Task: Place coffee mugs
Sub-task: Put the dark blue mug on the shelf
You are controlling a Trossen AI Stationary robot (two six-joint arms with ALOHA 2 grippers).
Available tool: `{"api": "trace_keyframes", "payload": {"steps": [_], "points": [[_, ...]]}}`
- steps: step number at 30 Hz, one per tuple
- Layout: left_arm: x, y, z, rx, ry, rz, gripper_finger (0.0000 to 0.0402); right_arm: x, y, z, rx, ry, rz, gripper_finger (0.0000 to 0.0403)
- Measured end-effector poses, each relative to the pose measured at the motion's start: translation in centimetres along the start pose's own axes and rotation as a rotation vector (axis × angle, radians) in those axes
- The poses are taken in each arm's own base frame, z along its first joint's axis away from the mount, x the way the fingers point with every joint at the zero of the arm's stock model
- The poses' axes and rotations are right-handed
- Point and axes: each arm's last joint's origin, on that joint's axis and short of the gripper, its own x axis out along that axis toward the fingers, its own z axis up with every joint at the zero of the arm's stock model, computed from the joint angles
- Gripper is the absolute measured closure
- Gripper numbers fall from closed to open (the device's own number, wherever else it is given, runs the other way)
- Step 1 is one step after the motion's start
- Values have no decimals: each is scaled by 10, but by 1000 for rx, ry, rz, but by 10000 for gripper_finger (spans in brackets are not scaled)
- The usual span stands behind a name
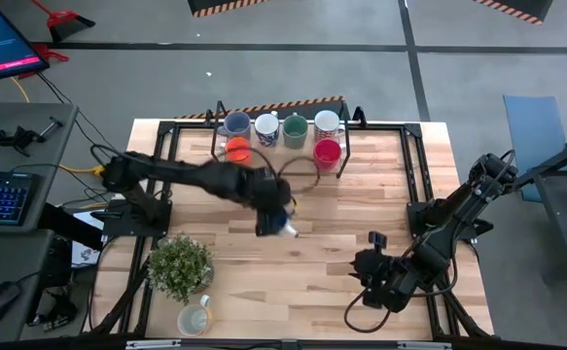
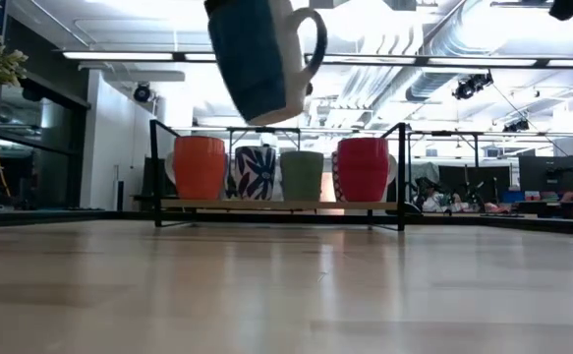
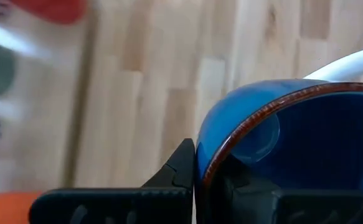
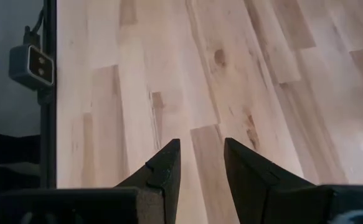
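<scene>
The blue mug (image 2: 259,54) is seen lifted clear of the table (image 1: 361,262): in the low view it hangs at the top centre of the frame, tilted, with its white handle to the right and the wooden surface well below it. In the high view the left gripper (image 1: 279,222) is found just left of the frame's centre, at the end of the left arm, which reaches in from the left edge of the table. In the left wrist view its fingers (image 3: 181,171) are shown clamped on the rim of the blue mug, one dark finger outside the wall and the other inside the glazed blue hollow.

A rack (image 1: 273,109) stands at the upper centre of the high view, at the far edge of the table. In it a grey-blue mug (image 1: 235,123), a white mug (image 1: 266,127), a green mug (image 1: 295,128) and a patterned mug (image 1: 327,122) are lined up in the back row, with an orange mug (image 1: 237,150) and a red mug (image 1: 328,153) in front. A potted plant (image 1: 179,266) is seen at the lower left of the high view, and a cream mug (image 1: 194,319) stands just below it, near the table's lower edge.

The right gripper (image 1: 372,292) rests at the lower right of the high view, well apart from the mugs. In the right wrist view its two fingers (image 4: 162,171) are shown apart over bare wood, with nothing between them.
</scene>
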Motion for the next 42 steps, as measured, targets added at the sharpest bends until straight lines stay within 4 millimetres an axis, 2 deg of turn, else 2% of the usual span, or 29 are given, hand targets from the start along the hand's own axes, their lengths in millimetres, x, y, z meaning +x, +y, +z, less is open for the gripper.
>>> {"api": "trace_keyframes", "payload": {"steps": [4,11,15,22,26,28,33,38,42], "points": [[-4,33,3,-43,-16,46,396,0,0,1,0,-15,-13,300],[20,88,4,-142,40,112,396,0,-1,1,7,-26,-19,300],[38,113,5,-224,54,117,396,0,0,2,19,-36,-19,300],[67,136,1,-156,133,104,397,0,0,3,24,-41,-12,300],[78,152,1,-154,154,118,397,2,-1,5,35,-46,-12,300],[78,160,6,-127,141,123,397,2,-1,6,43,-50,-11,300],[62,179,16,30,91,118,397,5,-4,10,62,-56,-15,300],[53,186,16,254,105,67,397,5,-5,11,57,-56,-19,300],[53,187,10,343,156,41,397,5,-5,11,56,-58,-21,300]]}}
